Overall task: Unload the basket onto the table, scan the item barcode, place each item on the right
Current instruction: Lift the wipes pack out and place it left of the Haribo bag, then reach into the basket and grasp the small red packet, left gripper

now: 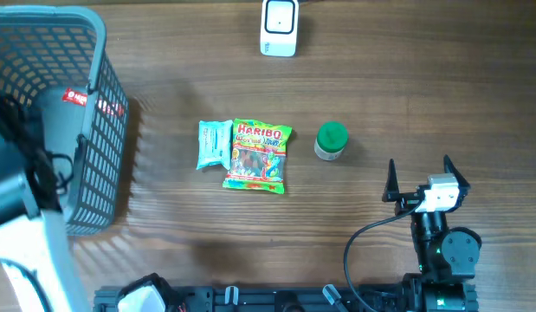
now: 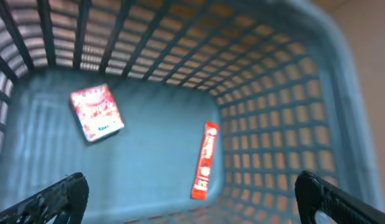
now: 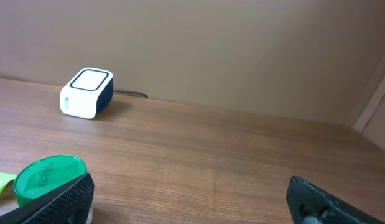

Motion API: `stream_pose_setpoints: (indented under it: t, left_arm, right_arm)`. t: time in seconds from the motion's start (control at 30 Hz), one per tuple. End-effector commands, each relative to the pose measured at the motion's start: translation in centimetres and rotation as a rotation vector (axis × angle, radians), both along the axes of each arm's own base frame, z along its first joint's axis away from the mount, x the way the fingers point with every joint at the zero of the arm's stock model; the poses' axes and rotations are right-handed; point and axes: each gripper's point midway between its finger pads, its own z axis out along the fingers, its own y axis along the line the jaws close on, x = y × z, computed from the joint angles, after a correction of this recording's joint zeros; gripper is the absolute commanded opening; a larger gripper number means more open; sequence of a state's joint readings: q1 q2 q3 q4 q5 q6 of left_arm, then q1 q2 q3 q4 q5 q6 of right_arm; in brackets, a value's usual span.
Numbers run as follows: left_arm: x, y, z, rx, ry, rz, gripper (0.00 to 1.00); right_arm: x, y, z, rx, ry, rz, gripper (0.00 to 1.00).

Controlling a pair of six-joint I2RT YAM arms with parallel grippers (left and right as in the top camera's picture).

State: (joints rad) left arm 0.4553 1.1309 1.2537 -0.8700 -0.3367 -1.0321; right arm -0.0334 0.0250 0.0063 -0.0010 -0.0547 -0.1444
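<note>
Left gripper (image 2: 192,202) hangs over the basket (image 2: 273,137), jaws apart, empty; pink packet (image 2: 96,113) and red bar (image 2: 206,160) lie inside, likely our done pile. Right gripper (image 1: 419,169) also wide, parked near green-lidded jar (image 1: 331,140), we'd guess next pick. Haribo bag (image 1: 259,154) waits mid-table; scanner (image 1: 279,26) beyond at far edge.

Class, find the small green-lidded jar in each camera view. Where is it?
Overhead: small green-lidded jar, right of centre, beside the colourful Haribo sweets bag.
Left wrist: not in it.
Right wrist: bottom-left corner.
Shared landmark: white box-shaped scanner, top centre overhead, upper left in right wrist.
</note>
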Motion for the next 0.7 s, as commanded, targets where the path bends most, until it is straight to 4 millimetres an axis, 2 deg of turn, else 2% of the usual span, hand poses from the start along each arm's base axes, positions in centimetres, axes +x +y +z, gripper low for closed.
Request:
stream_pose_setpoints:
  t: [0.0,0.1,0.17,0.2,0.23,0.37,0.5,0.6,0.67]
  left_arm:
    - [2.1,1.0,-5.2,-0.159,0.075,0.005,1.00]
    - [2.8,1.7,-9.2,-0.222,0.183,0.032,1.00]
    - [1.8,1.8,-13.1,-0.372,0.219,0.202,1.00]
    - [1.5,1.9,-14.1,-0.411,0.226,0.259,1.00]
    - [1.2,2.3,-16.1,-0.452,0.258,0.320,1.00]
    - [0.6,4.1,-19.1,-0.460,0.327,0.373,1.00]
    - [1.4,4.9,-21.5,-0.442,0.384,0.318,1.00]
    - [1.9,5.5,-22.6,-0.430,0.390,0.322,1.00]
    - [1.2,5.9,-23.2,-0.408,0.432,0.343,1.00]
  right_arm:
    - [0.0,-0.1,0.1,-0.013,-0.007,-0.005,1.00]
    - [0.0,-0.1,0.1,-0.013,-0.007,-0.005,1.00]
    - [0.0,-0.1,0.1,-0.014,-0.007,-0.005,1.00]
    - [0.0,-0.1,0.1,-0.013,-0.007,-0.005,1.00]
    - [0.0,-0.1,0.1,-0.013,-0.007,-0.005,1.00]
    - [0.0,-0.1,0.1,-0.013,-0.007,-0.005,1.00]
    - [0.0,-0.1,0.1,-0.013,-0.007,-0.005,1.00]
    - [0.0,-0.1,0.1,-0.013,-0.007,-0.005,1.00]
    - [0.0,-0.1,0.1,-0.013,-0.007,-0.005,1.00]
